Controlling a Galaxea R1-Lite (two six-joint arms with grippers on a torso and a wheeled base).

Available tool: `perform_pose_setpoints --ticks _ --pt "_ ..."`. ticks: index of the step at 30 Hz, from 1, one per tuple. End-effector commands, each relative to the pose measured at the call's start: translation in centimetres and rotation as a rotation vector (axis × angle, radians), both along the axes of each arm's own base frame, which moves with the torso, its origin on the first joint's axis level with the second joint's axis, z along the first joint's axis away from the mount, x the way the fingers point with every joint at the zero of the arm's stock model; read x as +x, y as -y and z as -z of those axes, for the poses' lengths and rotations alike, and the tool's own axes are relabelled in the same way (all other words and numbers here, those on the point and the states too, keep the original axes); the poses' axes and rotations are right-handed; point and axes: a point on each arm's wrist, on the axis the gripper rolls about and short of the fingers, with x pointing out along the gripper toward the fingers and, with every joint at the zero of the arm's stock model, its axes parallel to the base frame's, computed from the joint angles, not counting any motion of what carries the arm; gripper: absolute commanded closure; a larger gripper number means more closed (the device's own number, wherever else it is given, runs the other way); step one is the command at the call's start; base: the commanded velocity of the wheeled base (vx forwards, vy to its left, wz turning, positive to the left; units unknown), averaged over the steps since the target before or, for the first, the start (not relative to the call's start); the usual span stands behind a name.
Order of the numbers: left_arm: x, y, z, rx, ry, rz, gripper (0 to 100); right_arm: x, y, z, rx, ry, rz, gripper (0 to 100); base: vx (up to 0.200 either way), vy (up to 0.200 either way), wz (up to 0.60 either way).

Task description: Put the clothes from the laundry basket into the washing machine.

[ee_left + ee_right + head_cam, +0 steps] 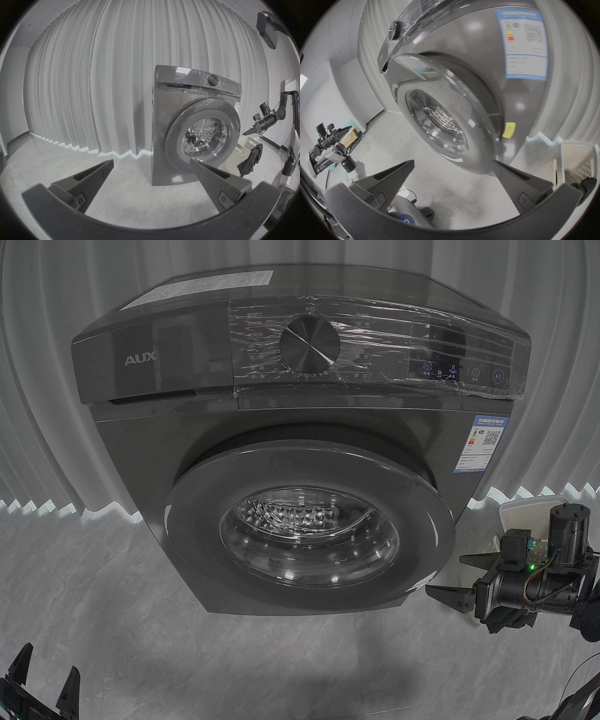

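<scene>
Left gripper (50, 662): fingers spread, empty, low, well apart from basket.
Washing machine (300, 446): door (309, 527) appears slightly ajar.
Right gripper (445, 575): fingers spread, empty, just beside door's right edge.
Laundry basket (531, 509), clothes (250, 161) draped over rim: right of machine, nearer right arm.

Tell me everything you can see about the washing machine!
The washing machine is dark grey and shiny, standing upright on the floor before a curtain. Its round door has a glass window showing the dimpled drum. Above sit a round dial and a panel under clear plastic film. A label sticks on its front. The laundry basket stands beside it.
</scene>
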Motion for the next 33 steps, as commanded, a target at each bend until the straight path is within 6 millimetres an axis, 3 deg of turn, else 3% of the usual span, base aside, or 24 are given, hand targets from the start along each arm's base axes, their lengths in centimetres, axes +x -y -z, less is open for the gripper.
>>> perform_pose_setpoints --ticks 1,3,10,18,26,33 --pt "0.0 0.0 0.5 0.002 0.001 -0.001 0 -1.4 0.7 -1.0 0.014 0.048 0.012 0 0.000 0.000 0.00" --pt "0.0 0.0 0.5 0.002 0.001 -0.001 0 -1.0 0.7 -1.2 0.017 0.064 0.021 0 0.000 0.000 0.00" --pt "0.0 0.0 0.5 0.000 0.001 -0.001 0 3.4 0.8 -1.1 0.007 0.051 0.090 0 0.000 0.000 0.00" --pt "0.0 0.0 0.5 -0.002 0.001 -0.001 0 5.2 -0.4 0.4 0.004 0.015 0.055 0 0.000 0.000 0.00" --pt "0.0 0.0 0.5 0.000 0.001 -0.001 0 4.1 -1.2 0.7 0.022 0.002 -0.023 0 0.000 0.000 0.00" --pt "0.0 0.0 0.5 0.002 0.001 0.000 0 0.6 0.1 0.0 0.022 0.026 -0.027 0 0.000 0.000 0.00"
